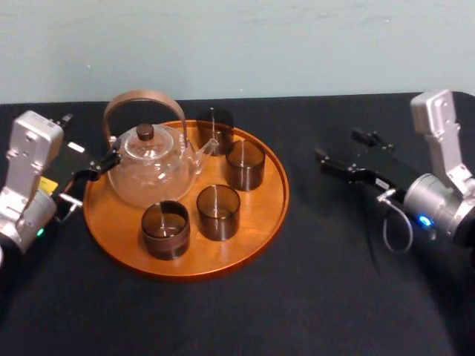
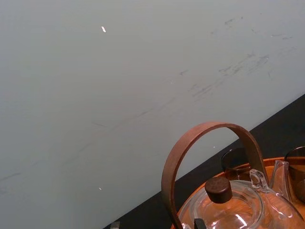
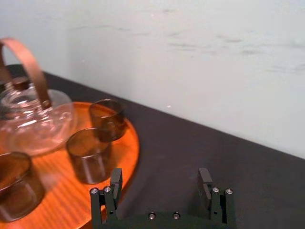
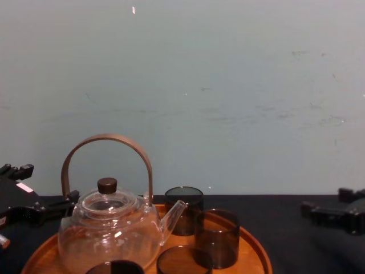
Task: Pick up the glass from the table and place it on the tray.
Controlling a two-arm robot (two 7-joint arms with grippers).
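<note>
The round orange-brown tray (image 1: 256,222) lies on the black table (image 1: 341,289), left of centre. On it stand a clear glass teapot (image 1: 148,174) with a brown hoop handle and several dark smoky glasses, for instance the front one (image 1: 165,230) and one at the right (image 1: 245,165). Every glass I see stands on the tray. My right gripper (image 1: 340,147) hovers open over bare table right of the tray, holding nothing; the right wrist view has its fingers (image 3: 116,183) wide apart. Open as well, my left gripper (image 1: 93,174) sits at the tray's left rim, close beside the teapot.
A pale wall (image 4: 228,85) rises behind the table's far edge. Bare black table stretches right of the tray and in front of it. The teapot's tall handle (image 4: 108,140) stands well above the glasses.
</note>
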